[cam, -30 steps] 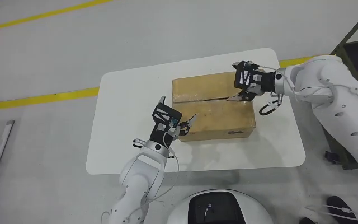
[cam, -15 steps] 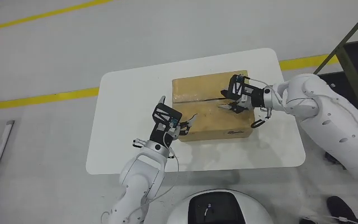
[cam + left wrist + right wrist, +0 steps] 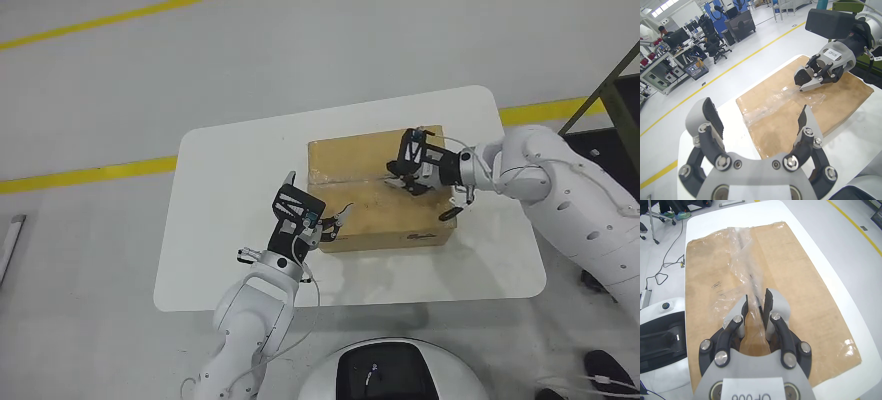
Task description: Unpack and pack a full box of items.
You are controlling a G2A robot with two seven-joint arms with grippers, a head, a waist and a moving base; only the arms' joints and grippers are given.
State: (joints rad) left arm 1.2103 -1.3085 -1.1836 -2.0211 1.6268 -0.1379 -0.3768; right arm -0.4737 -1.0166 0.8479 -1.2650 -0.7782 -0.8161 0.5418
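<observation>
From above, the cardboard box [image 3: 380, 205] sits mid-counter [image 3: 230, 220], and my left end effector [image 3: 338, 222] hangs with its fingers apart at one corner of it. My left wrist shows a white printed label [image 3: 832, 54] on my right end effector [image 3: 802, 85]. My right wrist shows that end effector still partly open and closing over the clear tape [image 3: 742, 256], beside a pen scribble [image 3: 716, 285] on the lid

**Surface, floor and workshop beyond**

A white, round-cornered surface [image 3: 230, 220] stands on a pale grey floor [image 3: 300, 60] crossed by yellow lines [image 3: 90, 173]. A black cable [image 3: 664, 262] trails over the floor beside the surface, near a small grey power unit [image 3: 644, 295]. Farther off, black office chairs [image 3: 712, 40] stand near desks with monitors [image 3: 676, 39], with a black cabinet [image 3: 740, 26] nearby.
</observation>
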